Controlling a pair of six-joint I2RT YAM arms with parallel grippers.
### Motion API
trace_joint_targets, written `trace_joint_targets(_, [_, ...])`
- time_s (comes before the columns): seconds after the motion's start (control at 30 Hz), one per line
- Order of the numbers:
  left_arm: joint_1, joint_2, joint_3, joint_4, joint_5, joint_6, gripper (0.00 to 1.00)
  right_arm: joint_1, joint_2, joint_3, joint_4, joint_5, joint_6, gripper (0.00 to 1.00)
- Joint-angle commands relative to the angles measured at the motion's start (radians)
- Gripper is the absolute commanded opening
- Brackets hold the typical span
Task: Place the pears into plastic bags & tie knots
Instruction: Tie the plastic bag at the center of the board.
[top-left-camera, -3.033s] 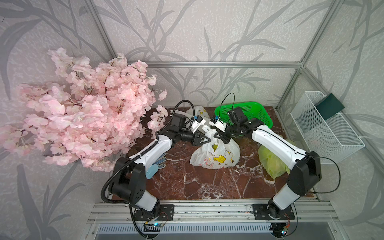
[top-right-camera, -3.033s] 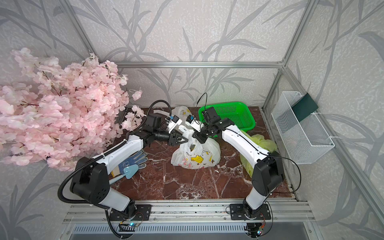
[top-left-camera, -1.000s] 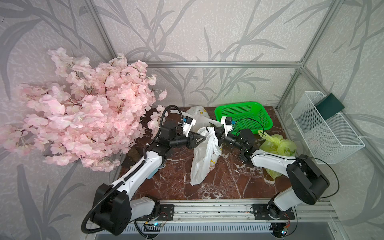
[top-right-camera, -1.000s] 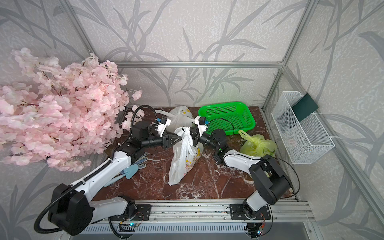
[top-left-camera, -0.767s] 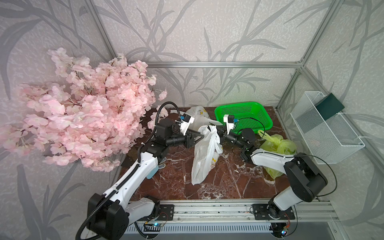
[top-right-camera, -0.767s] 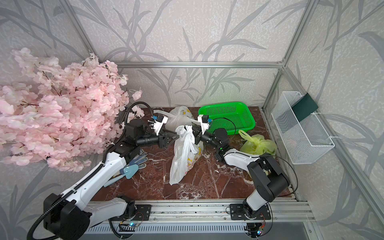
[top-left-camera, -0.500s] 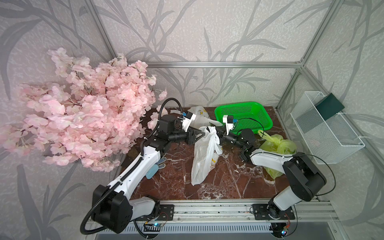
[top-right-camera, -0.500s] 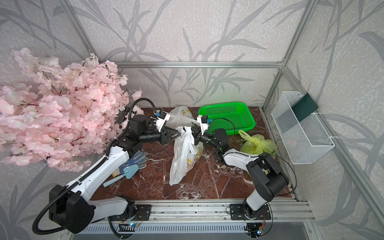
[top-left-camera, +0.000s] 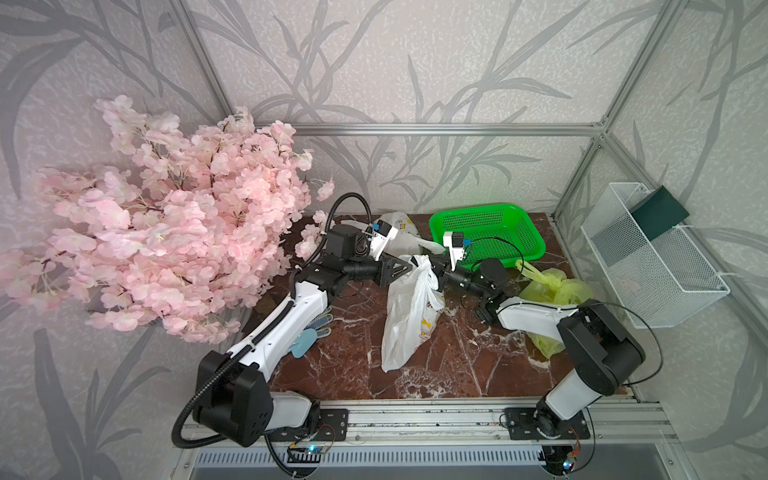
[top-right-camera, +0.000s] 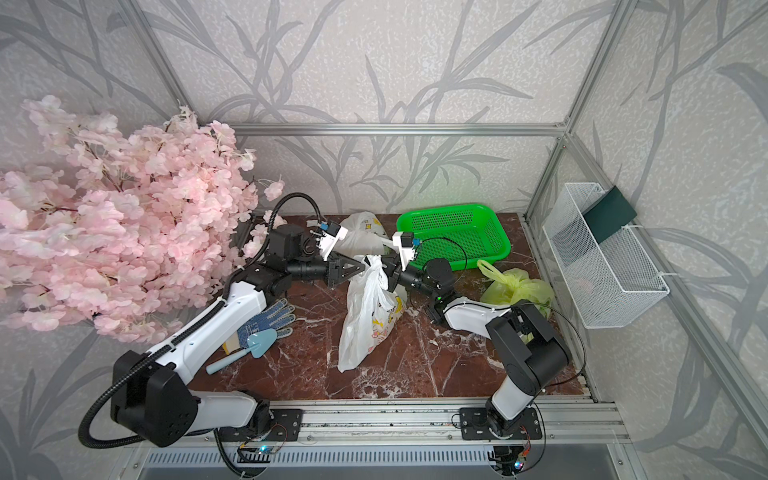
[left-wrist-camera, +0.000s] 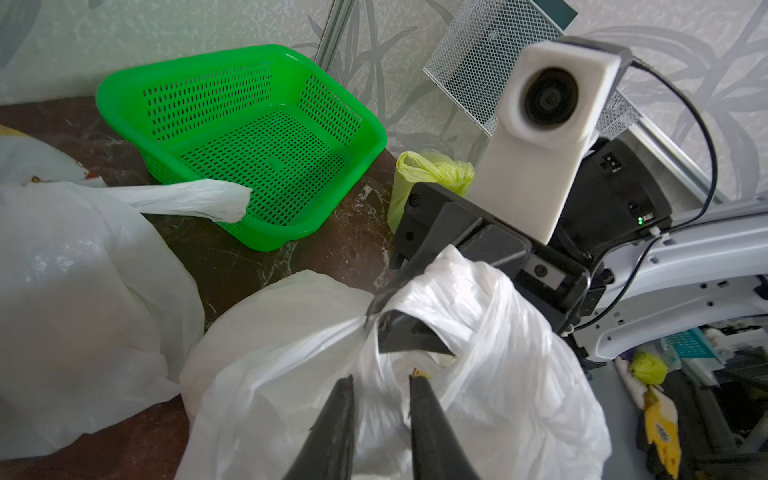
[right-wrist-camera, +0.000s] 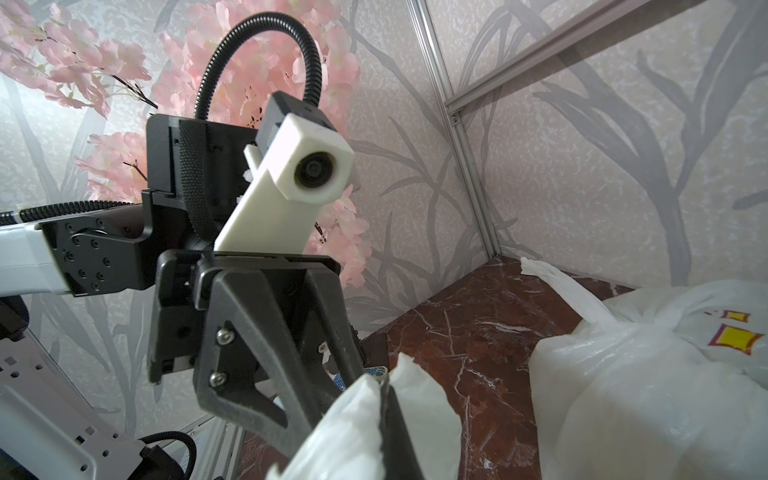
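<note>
We see a red-brown marble counter with two robot arms meeting above its middle. Between them hangs a white cartoon-print bag, drawn long and narrow. In both top views its long axis runs from the gathered neck, up at the arms, slanting toward the counter's front edge. We cannot tell whether its bottom touches the marble.

The right end effector is pressed together on a twisted strand of plastic at the bag's neck and holds it up. The left end effector reaches in from the opposite side. Its jaws stand narrowly apart against the neck, and we cannot tell whether any plastic is caught between them.

Behind the arms, a second white bag lies slumped just beside a green mesh basket. A yellow-green bag, one handle loop sticking up, sits on the counter near the right arm. A pink blossom branch fills the left side.
</note>
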Motion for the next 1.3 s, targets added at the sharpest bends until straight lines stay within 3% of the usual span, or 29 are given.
trace_joint_targets(0.0, [-0.004,0.013,0.041,-0.037,0.027,0.041,0.16,0.000,0.003,0.023,0.063,-0.010,0.029,0.00])
trace_joint_targets(0.03, [-0.004,0.014,0.041,-0.039,0.027,0.041,0.17,0.000,0.003,0.026,0.062,-0.012,0.031,0.00])
trace_joint_targets(0.13, [-0.003,0.024,0.044,-0.044,0.028,0.039,0.34,0.000,0.005,0.031,0.061,-0.015,0.037,0.00])
trace_joint_targets(0.27, [-0.007,0.035,0.050,-0.043,0.039,0.040,0.35,0.000,0.012,0.036,0.066,-0.020,0.047,0.00])
trace_joint_targets(0.4, [-0.008,0.045,0.060,-0.046,0.039,0.045,0.24,0.000,0.014,0.038,0.066,-0.020,0.052,0.00])
trace_joint_targets(0.53, [-0.007,0.042,0.066,-0.050,0.033,0.051,0.03,-0.002,0.011,0.032,0.060,-0.019,0.056,0.01])
trace_joint_targets(0.7, [0.012,0.009,0.070,-0.092,-0.060,0.049,0.00,-0.044,-0.063,-0.043,-0.021,0.049,0.095,0.27])
trace_joint_targets(0.8, [0.025,-0.009,0.071,-0.113,-0.095,0.033,0.00,-0.074,-0.192,-0.102,-0.210,0.076,0.094,0.30])
trace_joint_targets(0.87, [0.028,-0.013,0.071,-0.118,-0.101,0.026,0.00,-0.078,-0.323,-0.082,-0.582,0.130,0.041,0.30])
trace_joint_targets(0.97, [0.028,-0.012,0.067,-0.111,-0.100,0.021,0.00,-0.082,-0.432,0.073,-1.203,0.220,-0.084,0.32])
trace_joint_targets(1.03, [0.028,-0.010,0.062,-0.103,-0.100,0.019,0.00,-0.090,-0.454,0.148,-1.415,0.195,-0.139,0.33])
trace_joint_targets(1.13, [0.028,-0.003,0.067,-0.098,-0.093,0.016,0.00,-0.092,-0.479,0.223,-1.565,0.120,-0.147,0.35])
trace_joint_targets(1.27, [0.028,0.000,0.065,-0.080,-0.093,0.000,0.00,-0.057,-0.470,0.310,-1.619,0.063,-0.106,0.41])
